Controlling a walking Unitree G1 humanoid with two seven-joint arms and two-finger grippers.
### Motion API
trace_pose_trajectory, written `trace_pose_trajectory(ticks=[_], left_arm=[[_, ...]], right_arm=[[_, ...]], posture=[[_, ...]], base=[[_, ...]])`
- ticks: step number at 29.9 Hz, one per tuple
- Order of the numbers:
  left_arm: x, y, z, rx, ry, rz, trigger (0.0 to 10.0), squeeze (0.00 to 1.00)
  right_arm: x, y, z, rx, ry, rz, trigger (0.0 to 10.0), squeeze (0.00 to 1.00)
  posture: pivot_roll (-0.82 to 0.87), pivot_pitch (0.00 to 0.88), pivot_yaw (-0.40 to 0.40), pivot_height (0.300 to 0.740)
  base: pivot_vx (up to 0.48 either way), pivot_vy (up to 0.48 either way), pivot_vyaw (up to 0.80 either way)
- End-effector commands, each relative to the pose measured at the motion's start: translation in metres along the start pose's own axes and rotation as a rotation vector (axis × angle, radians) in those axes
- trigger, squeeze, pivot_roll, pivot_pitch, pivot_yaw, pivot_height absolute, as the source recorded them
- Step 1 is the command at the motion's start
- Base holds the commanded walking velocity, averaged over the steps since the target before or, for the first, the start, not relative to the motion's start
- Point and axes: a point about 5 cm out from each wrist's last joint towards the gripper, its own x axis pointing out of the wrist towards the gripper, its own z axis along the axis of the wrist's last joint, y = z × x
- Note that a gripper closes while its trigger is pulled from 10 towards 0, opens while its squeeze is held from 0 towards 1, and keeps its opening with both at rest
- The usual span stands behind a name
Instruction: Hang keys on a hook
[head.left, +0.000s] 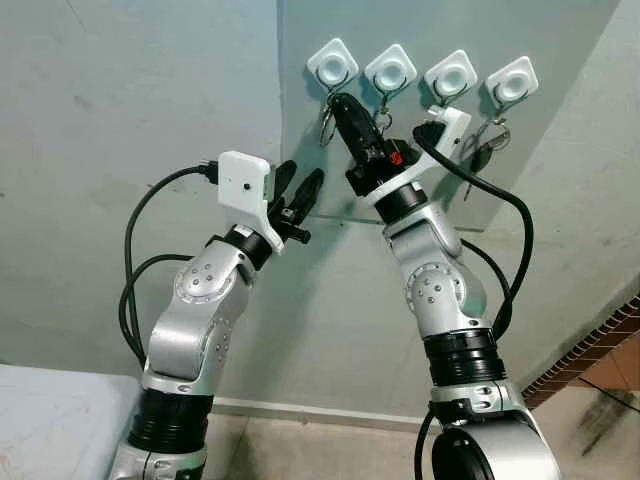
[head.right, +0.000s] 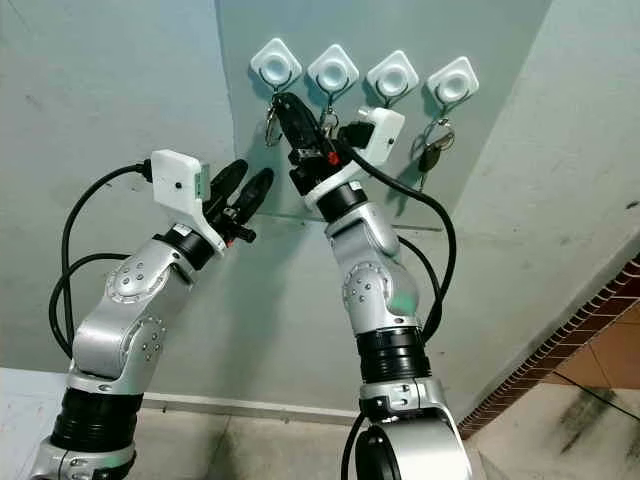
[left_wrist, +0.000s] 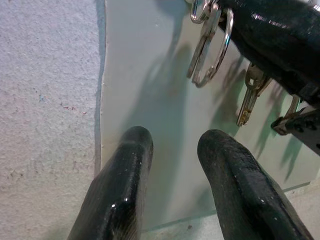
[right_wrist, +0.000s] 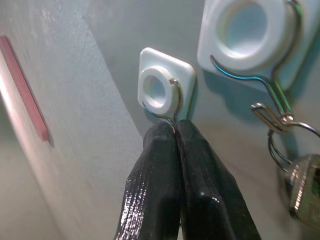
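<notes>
Nearest you, the left gripper (head.left: 297, 196) hangs idle, fingers parted and holding nothing, just left of the hook row. Your right gripper (head.left: 340, 108) is up at the leftmost hook (head.left: 333, 63), fingers pressed together right beneath its wire. The keys (head.left: 327, 125) dangle from that hook, so the hanging looks done; what's left is letting go and backing off.

grey wall panel (head.left: 300, 120), 4 white hooks (head.left: 333, 63), hanging keys (head.left: 490, 140)
</notes>
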Motion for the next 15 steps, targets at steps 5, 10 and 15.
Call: trace_pose_trajectory(ticks=[5,10,15], left_arm=[[0.001,-0.002,0.005,0.004,-0.016,-0.004,10.0,0.0],[0.001,-0.002,0.006,0.002,-0.018,-0.003,10.0,0.0],[0.001,-0.003,0.006,0.001,-0.017,-0.002,10.0,0.0]], right_arm=[[0.003,-0.003,0.004,0.06,-0.01,-0.02,10.0,0.0],[0.001,-0.005,-0.002,0.067,0.039,-0.038,10.0,0.0],[-0.001,-0.005,-0.006,0.108,0.05,-0.04,10.0,0.0]], posture=[[0.07,0.017,-0.022,0.74],[0.07,0.016,-0.021,0.74],[0.07,0.016,-0.022,0.74]], base=[[0.0,0.0,0.0],[0.0,0.0,0.0],[0.0,0.0,0.0]])
